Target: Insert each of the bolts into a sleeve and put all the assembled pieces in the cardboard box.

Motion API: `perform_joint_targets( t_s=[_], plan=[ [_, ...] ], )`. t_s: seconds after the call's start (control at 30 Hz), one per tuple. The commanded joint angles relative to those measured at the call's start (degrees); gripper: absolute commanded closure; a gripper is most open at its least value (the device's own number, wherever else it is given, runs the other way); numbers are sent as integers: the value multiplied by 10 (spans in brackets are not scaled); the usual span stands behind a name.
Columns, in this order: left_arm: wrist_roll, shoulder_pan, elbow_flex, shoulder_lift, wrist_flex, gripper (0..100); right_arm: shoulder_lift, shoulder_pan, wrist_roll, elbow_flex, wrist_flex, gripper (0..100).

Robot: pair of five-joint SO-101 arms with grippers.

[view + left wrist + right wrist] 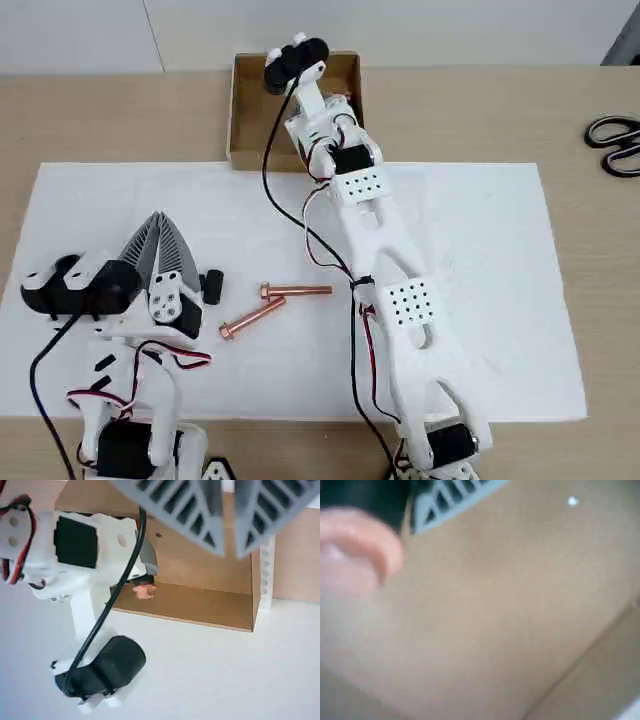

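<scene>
Two copper bolts lie on the white sheet, one level (295, 291) and one slanted (250, 318). A black sleeve (212, 287) stands beside my left gripper (160, 220), which rests shut and empty at the sheet's near left. Its grey fingers (200, 515) frame the left wrist view. My right arm (385, 260) stretches across to the cardboard box (245, 110) at the back. Inside the box (200, 605), my right gripper (145, 577) is shut on a bolt, whose copper head (144, 590) pokes out below. Up close, that bolt head (355, 550) sits by a black sleeve (365, 495) over the box floor (495, 630).
The white sheet (480, 300) covers most of the wooden table. Black scissors (615, 145) lie at the far right edge. The right arm and its black cable (310, 235) cross the sheet just right of the loose bolts.
</scene>
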Motion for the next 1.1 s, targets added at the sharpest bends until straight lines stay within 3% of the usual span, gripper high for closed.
perform_joint_targets(
  t_s=[0.0,0.27,0.5,0.83,1.07],
  plan=[
    [4,1,-2,-6,2,994,-13,7,4,-34,5,832],
    [4,1,-2,-6,1,994,-16,11,4,-40,15,853],
    [4,2,-3,-6,1,994,-95,18,4,-211,222,853],
    [4,2,-6,-6,1,994,-280,-36,88,-207,467,853],
    [4,2,-19,-6,1,994,-475,-78,94,-207,561,853]
  ],
)
